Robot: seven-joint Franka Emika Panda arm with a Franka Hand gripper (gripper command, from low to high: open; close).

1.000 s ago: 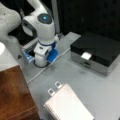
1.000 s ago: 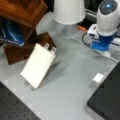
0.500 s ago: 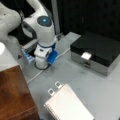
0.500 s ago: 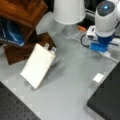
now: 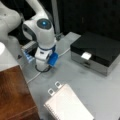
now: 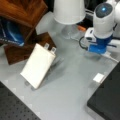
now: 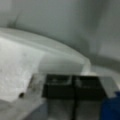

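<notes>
Little has moved since the earlier frames: the arm has moved a little lower, toward the worktop, and the other objects lie unchanged. Grey worktop [image 5: 100, 90] carries everything shown. White arm [image 5: 41, 32], with a lit blue ring on its upper joint, bends down over the worktop at a front view's left [image 5: 41, 32] and at a front view's top right [image 6: 103, 17]. Black box [image 5: 97, 51] with a metal front sits at a front view's right, well apart from the arm. White pad [image 5: 68, 103], with two metal clips [image 5: 54, 88] on its upper edge, lies near a front view's bottom; it appears also in a front view [image 6: 37, 65] beside a brown wooden block [image 6: 23, 51]. Tool [image 7: 74, 86], seen in the wrist view, has its two dark fingers [image 7: 58, 86] pressed together with nothing between them, close above the worktop beside a pale curved surface [image 7: 37, 50].
</notes>
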